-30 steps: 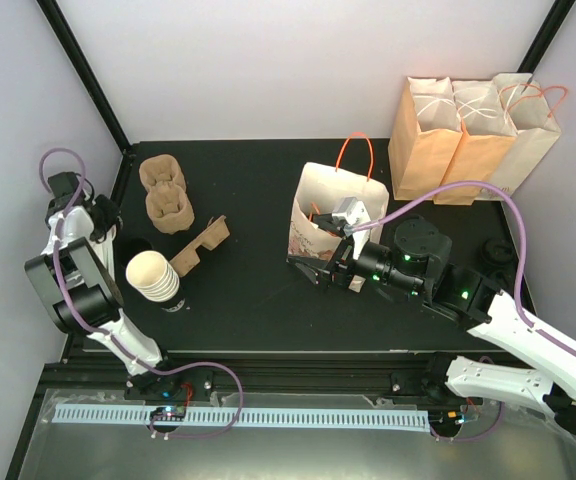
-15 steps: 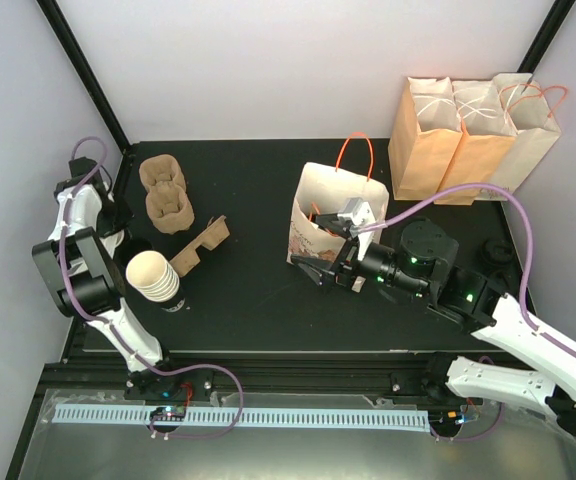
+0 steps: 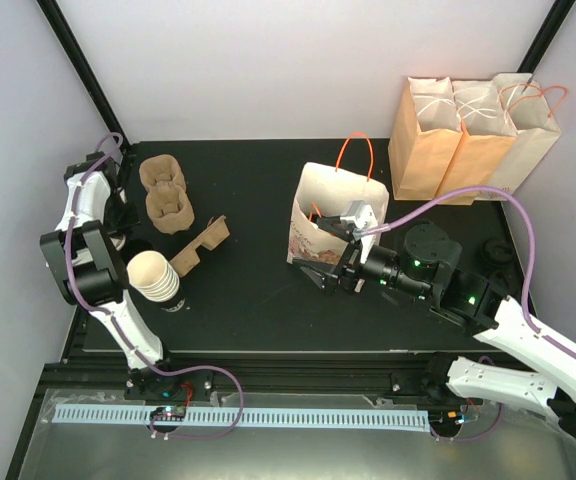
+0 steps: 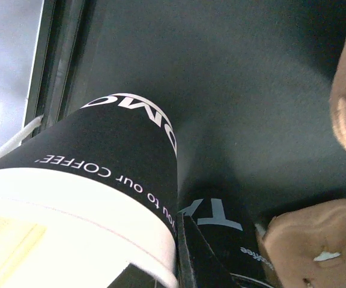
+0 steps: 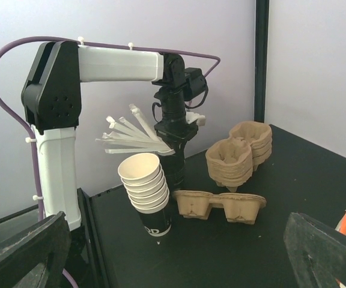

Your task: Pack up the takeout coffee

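At the left edge of the tabletop (image 3: 248,290), the takeout coffee (image 3: 134,247) stands just beside the stack of white paper cups (image 3: 154,275), not yet packed. Close over it is the left claw (image 3: 117,222), pressed together and seemingly gripping nothing. The right claw (image 3: 320,270) waits spread wide by the white paper bag (image 3: 330,205). Lifting and bagging are both left.

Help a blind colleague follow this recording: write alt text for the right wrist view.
The white and black left arm reaches down behind a stack of paper cups on a black table. Right of them lie a flat pulp carrier and a stack of carriers; the camera's own jaws stand wide apart in the bottom corners.
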Motion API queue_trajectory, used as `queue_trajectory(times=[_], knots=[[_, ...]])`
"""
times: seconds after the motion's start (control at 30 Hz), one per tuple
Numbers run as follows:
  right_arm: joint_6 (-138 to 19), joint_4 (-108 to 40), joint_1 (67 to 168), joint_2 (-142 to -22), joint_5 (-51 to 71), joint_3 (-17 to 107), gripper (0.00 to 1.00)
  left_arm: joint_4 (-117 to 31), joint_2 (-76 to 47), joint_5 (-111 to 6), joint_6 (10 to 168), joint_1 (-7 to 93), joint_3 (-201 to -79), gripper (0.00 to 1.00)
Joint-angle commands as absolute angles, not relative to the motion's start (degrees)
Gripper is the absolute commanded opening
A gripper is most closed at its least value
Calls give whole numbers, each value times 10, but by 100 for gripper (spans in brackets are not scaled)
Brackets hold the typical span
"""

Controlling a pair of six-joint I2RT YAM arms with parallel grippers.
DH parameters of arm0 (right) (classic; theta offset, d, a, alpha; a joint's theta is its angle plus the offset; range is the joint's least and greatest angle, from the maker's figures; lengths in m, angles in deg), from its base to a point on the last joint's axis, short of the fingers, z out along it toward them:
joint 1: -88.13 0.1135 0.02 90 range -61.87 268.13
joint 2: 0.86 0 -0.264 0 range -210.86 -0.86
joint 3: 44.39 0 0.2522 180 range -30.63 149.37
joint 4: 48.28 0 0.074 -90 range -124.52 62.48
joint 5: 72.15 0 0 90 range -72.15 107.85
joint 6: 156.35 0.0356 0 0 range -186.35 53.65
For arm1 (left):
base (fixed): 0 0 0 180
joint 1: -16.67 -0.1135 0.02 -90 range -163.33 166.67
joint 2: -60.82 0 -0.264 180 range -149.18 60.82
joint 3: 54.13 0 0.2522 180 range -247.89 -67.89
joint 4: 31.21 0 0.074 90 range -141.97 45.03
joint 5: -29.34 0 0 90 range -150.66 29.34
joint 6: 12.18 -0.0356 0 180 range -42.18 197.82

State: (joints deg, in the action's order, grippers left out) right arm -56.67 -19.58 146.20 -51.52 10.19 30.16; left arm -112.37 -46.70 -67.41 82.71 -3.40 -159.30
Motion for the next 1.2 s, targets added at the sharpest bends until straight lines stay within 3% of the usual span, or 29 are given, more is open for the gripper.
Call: queue_trajectory(times=[0.0,0.27,0.57,0.8,1.0,1.17], knots=[[-560,-216,1462,-506,99,295,100,-1189,-488,-735,811,-17,-1613,4],[-562,-211,1462,-506,104,297,100,-1220,-561,-744,812,20,-1643,4],[-562,-208,1462,-506,110,294,100,-1201,-580,-732,829,32,-1679,13],[-562,-206,1462,-506,111,293,100,-1180,-551,-696,841,30,-1693,4],[-561,-206,1462,-508,108,292,100,-1146,-524,-646,846,25,-1695,2],[-562,-207,1462,-508,110,291,100,-1133,-528,-672,859,25,-1707,2]])
